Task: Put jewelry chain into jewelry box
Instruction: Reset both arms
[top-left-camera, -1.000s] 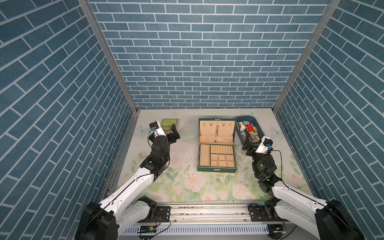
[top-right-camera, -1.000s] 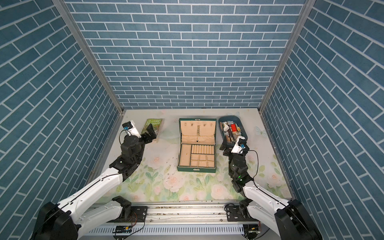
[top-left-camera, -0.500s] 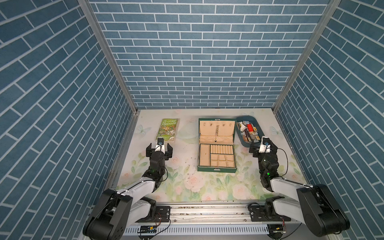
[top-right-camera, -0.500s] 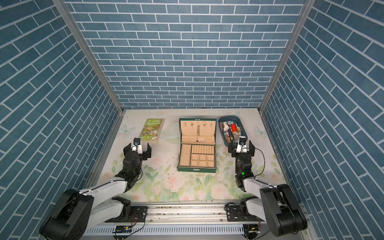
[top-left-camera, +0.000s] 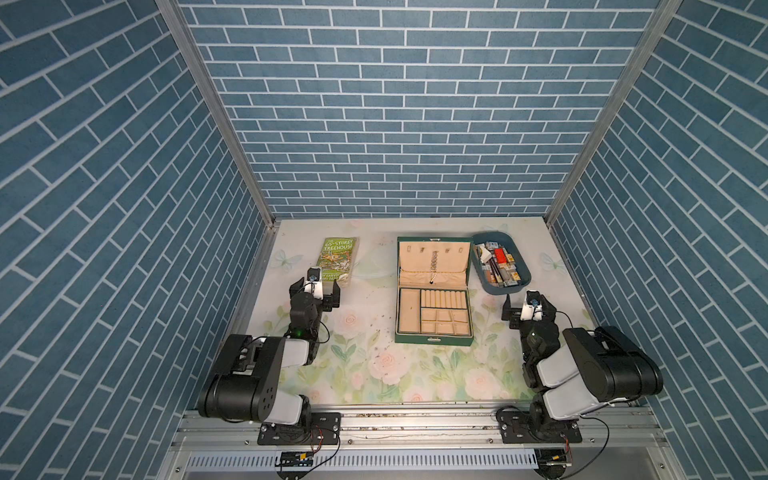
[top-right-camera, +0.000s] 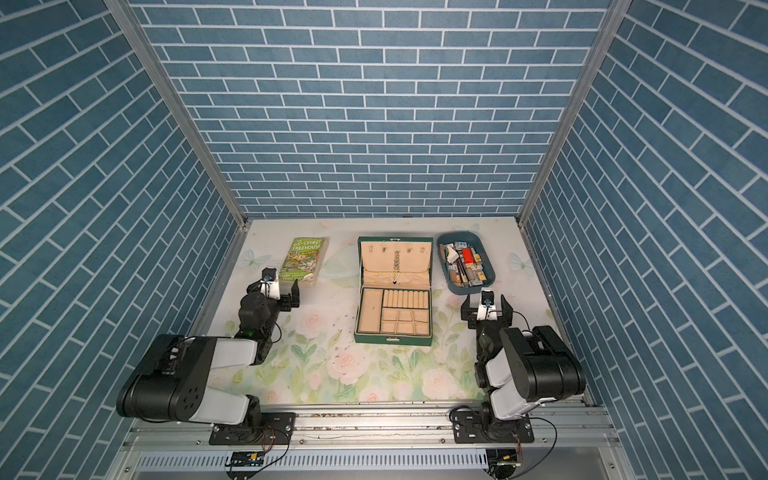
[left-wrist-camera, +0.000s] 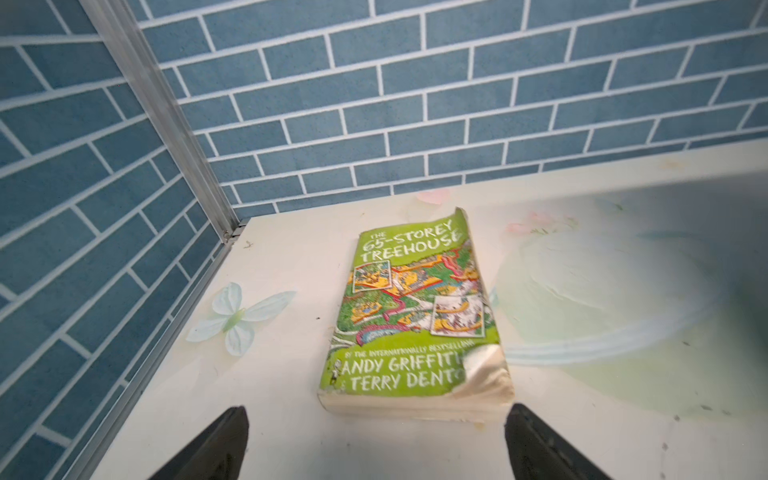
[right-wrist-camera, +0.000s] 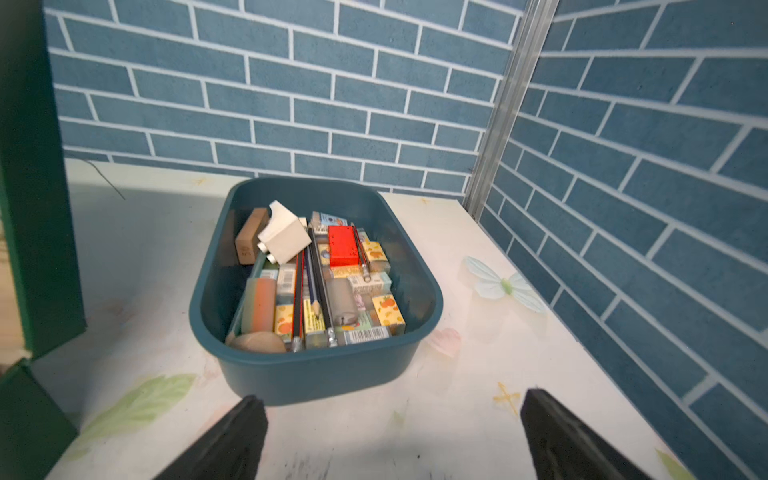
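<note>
Placement is judged essentially complete: the jewelry chain (top-left-camera: 434, 266) is seen in both top views inside the open jewelry box (top-left-camera: 432, 341), running down the beige lid lining from the row of hooks, with its small dark end at the gathered pocket edge just above the hinge. Whether it is caught on a hook or merely laid against the lining cannot be told at this size. The ring rolls and square compartments of the lower half are seen bare. The left pincer (top-left-camera: 316, 287) is spread wide and grasps nothing; it is posed low over the tabletop (top-left-camera: 365, 299), just short of a green paperback (top-left-camera: 336, 266). The right pincer (top-left-camera: 528, 309) is likewise spread and bare, just short of a blue tray (top-left-camera: 505, 290) of small items. Both are well apart from the box. Nothing further is judged outstanding, unless the lid is to be shut, which the task does not request.
</note>
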